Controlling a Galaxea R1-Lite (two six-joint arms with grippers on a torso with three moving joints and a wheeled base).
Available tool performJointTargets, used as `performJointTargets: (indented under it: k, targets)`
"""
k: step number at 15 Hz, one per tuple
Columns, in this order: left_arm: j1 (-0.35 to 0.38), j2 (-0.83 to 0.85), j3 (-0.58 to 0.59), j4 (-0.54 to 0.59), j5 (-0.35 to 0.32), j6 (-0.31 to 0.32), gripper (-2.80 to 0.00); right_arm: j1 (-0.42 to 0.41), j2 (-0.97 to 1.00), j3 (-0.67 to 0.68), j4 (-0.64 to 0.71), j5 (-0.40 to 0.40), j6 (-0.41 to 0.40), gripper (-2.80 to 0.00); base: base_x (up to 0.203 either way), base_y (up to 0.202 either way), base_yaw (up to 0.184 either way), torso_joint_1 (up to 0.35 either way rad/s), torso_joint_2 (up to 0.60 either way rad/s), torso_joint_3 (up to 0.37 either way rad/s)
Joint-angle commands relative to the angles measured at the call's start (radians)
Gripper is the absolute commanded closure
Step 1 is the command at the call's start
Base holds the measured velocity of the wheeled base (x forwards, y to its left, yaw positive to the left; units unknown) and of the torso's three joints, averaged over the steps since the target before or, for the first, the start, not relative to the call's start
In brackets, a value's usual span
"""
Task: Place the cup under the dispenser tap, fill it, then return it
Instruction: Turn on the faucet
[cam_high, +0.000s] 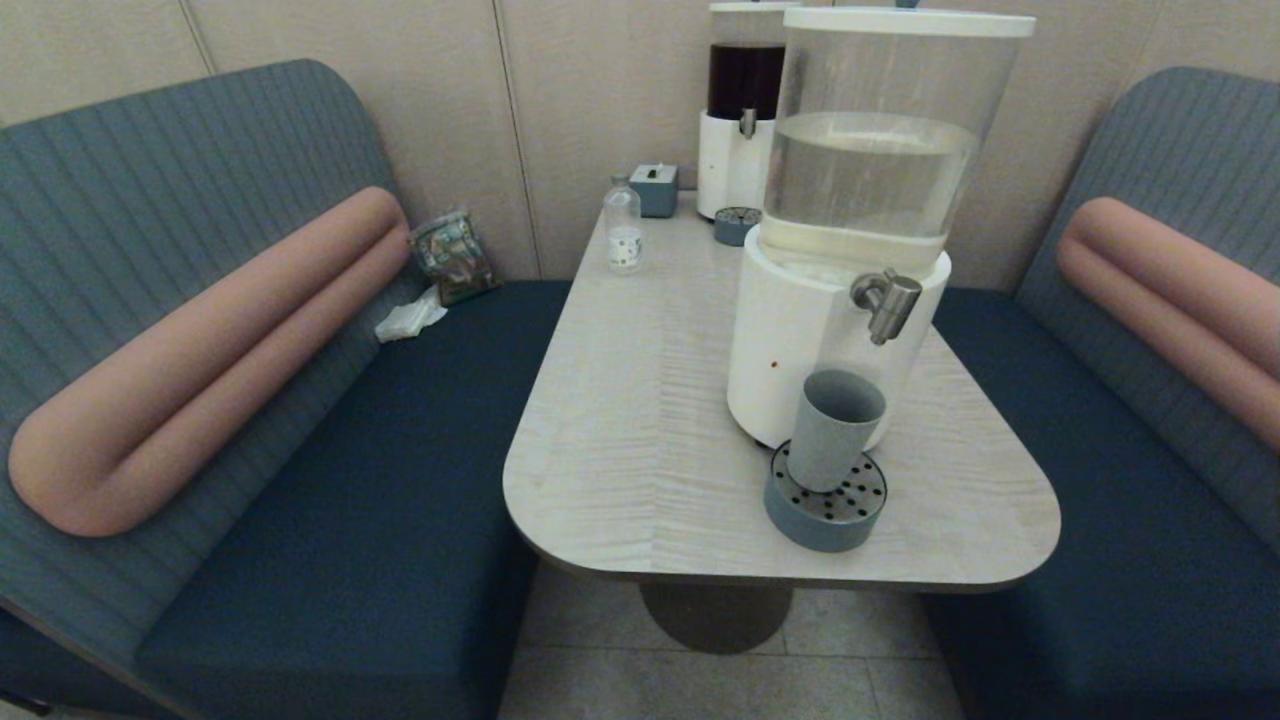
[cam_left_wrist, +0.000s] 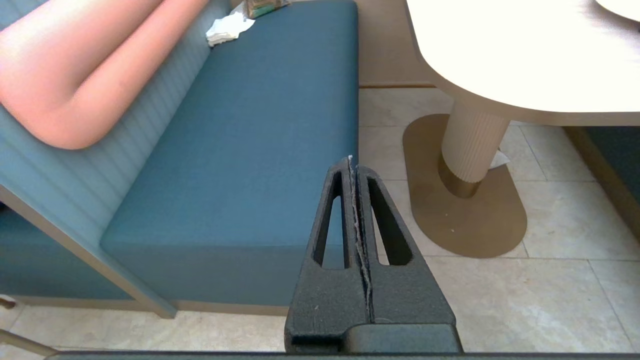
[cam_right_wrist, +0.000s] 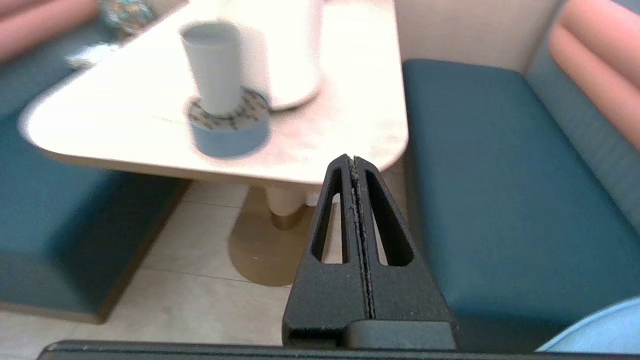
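Left end effector (cam_left_wrist: 354, 165): fingers pressed together, holding nothing, hanging low over the floor beside the blue bench seat (cam_left_wrist: 260, 150), clear of the counter (cam_left_wrist: 500, 60). The cup (cam_high: 833, 428), a plain matte grey-blue handleless tumbler, stands upright on the perforated round drip tray (cam_high: 826, 500) near the counter's front edge, directly below the brushed-steel dispenser tap (cam_high: 887, 304) of the white-based dispenser (cam_high: 790, 350). Right end effector (cam_right_wrist: 354, 162): fingers closed, empty, above counter level, well apart from the cup (cam_right_wrist: 212, 67).
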Motion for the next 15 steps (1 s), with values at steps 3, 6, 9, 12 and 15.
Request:
performJointTargets:
  k: [3, 6, 9, 12, 15]
  targets:
    - [0.001, 0.001, 0.002, 0.000, 0.000, 0.000, 0.00, 0.001, 0.230, -0.253, 0.034, 0.013, 0.027, 0.00, 0.000, 0.000, 0.000, 0.000, 0.00, 0.000]
    - [0.001, 0.001, 0.002, 0.000, 0.000, 0.000, 0.00, 0.000, 0.464, -0.463, 0.045, 0.014, 0.048, 0.00, 0.000, 0.000, 0.000, 0.000, 0.00, 0.000]
    - [0.000, 0.001, 0.002, 0.000, 0.000, 0.000, 0.00, 0.000, 0.698, -0.664, 0.069, 0.013, 0.054, 0.00, 0.000, 0.000, 0.000, 0.000, 0.00, 0.000]
    - [0.001, 0.001, 0.002, 0.000, 0.000, 0.000, 0.00, 0.004, 0.875, -0.845, 0.196, 0.023, 0.057, 0.00, 0.000, 0.000, 0.000, 0.000, 0.00, 0.000]
    - [0.001, 0.001, 0.002, 0.000, 0.000, 0.000, 0.00, 0.007, 1.044, -0.989, 0.316, 0.047, 0.058, 0.00, 0.000, 0.000, 0.000, 0.000, 0.00, 0.000]
